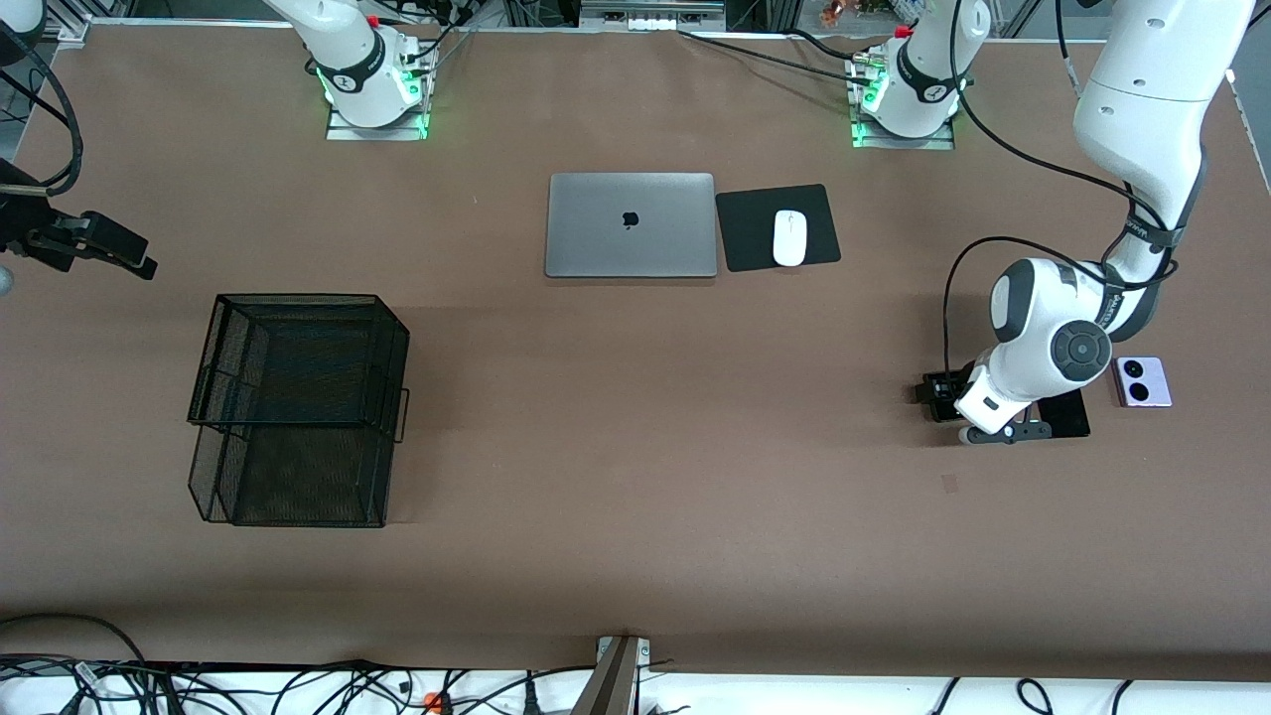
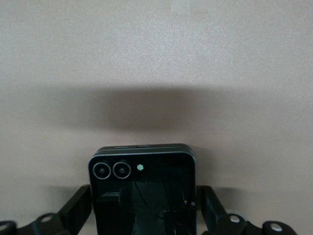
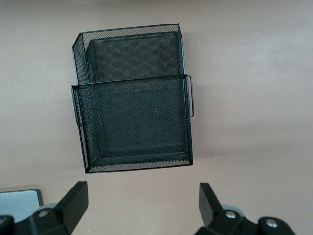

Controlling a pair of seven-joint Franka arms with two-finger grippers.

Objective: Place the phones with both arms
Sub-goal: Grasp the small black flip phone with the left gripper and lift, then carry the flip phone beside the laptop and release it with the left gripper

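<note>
The small black flip phone (image 2: 143, 196), with two lenses, lies on the table between the fingers of my left gripper (image 2: 145, 188). The jaws are open, one finger on each side of the phone. In the front view this gripper (image 1: 1003, 432) is down at the table at the left arm's end. The long black slab phone (image 1: 1070, 412) lies beside it, partly under the arm. The lilac flip phone (image 1: 1142, 381) lies just past the slab phone. My right gripper (image 3: 142, 186) is open and empty, held up in the air at the right arm's end (image 1: 119, 248).
A black wire-mesh basket (image 1: 298, 407) stands toward the right arm's end and also shows in the right wrist view (image 3: 132, 122). A closed silver laptop (image 1: 631, 224) and a white mouse (image 1: 789, 238) on a black pad lie near the arms' bases.
</note>
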